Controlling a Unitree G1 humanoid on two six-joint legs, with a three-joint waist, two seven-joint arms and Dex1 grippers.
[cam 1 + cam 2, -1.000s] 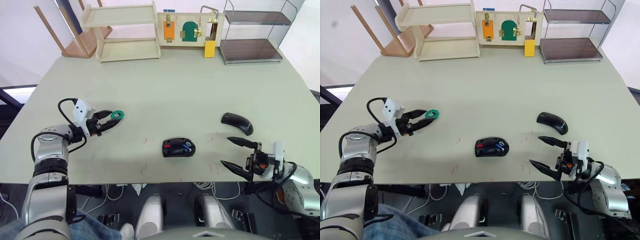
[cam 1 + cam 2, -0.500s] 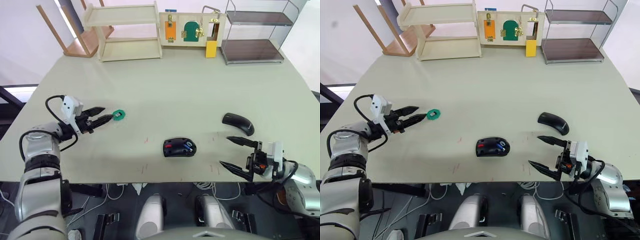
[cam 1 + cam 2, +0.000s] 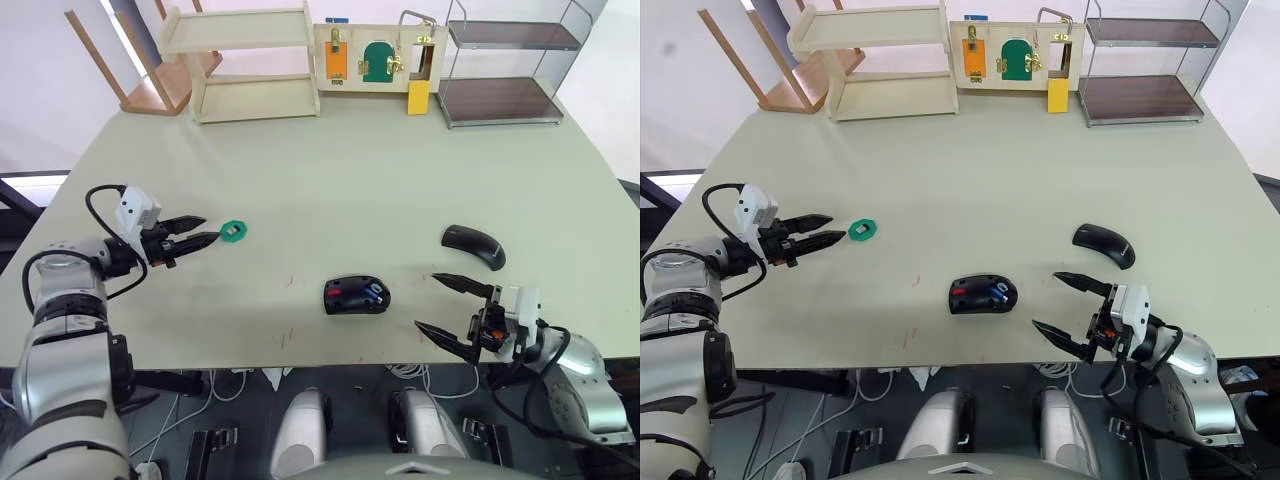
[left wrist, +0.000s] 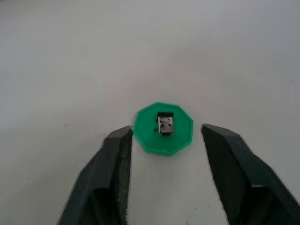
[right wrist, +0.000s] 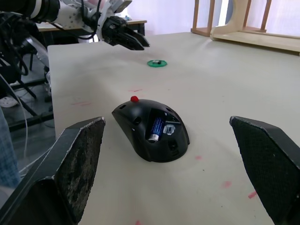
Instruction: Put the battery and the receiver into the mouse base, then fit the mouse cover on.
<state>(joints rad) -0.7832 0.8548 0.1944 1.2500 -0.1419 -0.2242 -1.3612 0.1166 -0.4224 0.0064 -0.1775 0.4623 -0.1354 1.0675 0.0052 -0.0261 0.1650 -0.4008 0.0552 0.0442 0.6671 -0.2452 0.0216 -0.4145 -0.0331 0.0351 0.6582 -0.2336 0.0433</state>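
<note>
A: What lies left of the black oval mouse base point(image 3: 357, 296) on the pale green tabletop point(image 3: 330, 170)?

B: The left gripper point(image 3: 205, 231), fingers spread and holding nothing, points at a flat green disc point(image 4: 163, 127) just beyond its tips; a tiny greyish receiver stub point(image 4: 165, 124) sits on the disc.

A: And the base itself?

B: Open side up near the tabletop's front edge, a small blue battery point(image 5: 156, 128) with a silvery end lying in its recess, a red patch beside it.

A: To the right of the base?

B: A glossy black arched mouse cover point(image 3: 474, 246) lies apart from it. Nearer the front edge, the right gripper point(image 3: 446, 308) hangs with fingers wide apart and empty, facing the base.
</note>
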